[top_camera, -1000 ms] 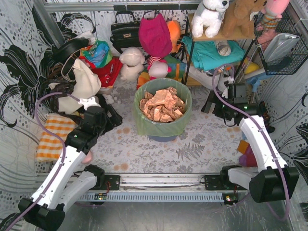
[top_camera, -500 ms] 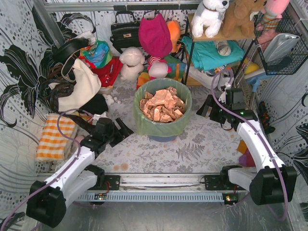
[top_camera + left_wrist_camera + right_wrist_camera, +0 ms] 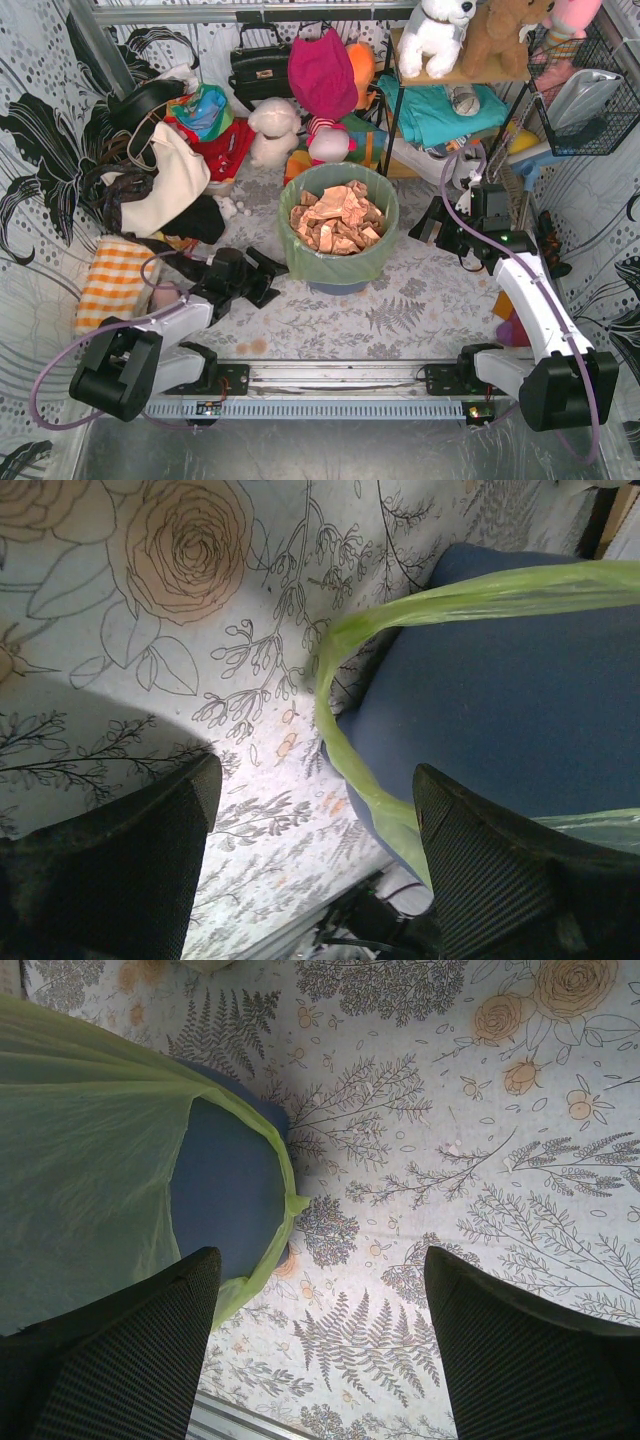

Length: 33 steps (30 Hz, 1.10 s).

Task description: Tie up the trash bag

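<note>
The step in hand seems to be the reach for the trash bag (image 3: 336,262): the left pincer (image 3: 258,276) and right pincer (image 3: 436,226) flank it, both apart and empty. Next, each must pinch its green rim off the bin (image 3: 520,680).

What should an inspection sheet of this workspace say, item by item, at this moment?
Surface: floral cloth, lying flat.
Job's things: trash bag untied, folded over the bin rim, brown paper inside.
Clutter: handbag, checked cloth, heap of clothes.
Grippers: left gripper open beside the bag; right gripper open, apart from the bin.
Cables: a purple cable along each arm.
Surroundings: shelf with plush toys, wire basket, patterned walls.
</note>
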Each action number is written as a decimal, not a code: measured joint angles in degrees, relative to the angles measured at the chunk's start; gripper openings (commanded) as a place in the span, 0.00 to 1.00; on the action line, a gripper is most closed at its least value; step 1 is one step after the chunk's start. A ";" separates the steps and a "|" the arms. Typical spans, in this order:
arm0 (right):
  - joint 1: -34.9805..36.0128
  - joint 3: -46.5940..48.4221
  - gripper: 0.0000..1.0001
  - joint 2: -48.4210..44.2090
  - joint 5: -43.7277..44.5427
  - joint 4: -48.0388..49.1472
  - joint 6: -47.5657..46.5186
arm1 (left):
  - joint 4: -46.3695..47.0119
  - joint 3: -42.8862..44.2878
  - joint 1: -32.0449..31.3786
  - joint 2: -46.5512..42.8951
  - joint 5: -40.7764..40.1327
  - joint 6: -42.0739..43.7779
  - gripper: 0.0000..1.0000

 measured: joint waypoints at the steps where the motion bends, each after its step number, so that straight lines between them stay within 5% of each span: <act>1: 0.00 0.00 0.82 0.00 0.00 0.00 0.00 | 0.98 -0.24 -0.02 0.42 0.22 -1.16 0.86; 14: 0.00 -0.17 0.81 -0.31 0.04 0.00 0.39 | 1.38 -1.64 -0.02 -2.67 -0.09 -9.92 0.86; 23: 0.00 -0.74 0.81 -0.37 0.04 0.00 0.87 | 1.38 -0.02 -1.66 3.54 1.70 -15.19 0.81; 33: 0.00 -0.76 0.81 -1.49 0.24 -0.02 0.90 | 8.37 2.45 -6.60 12.79 3.98 -19.58 0.58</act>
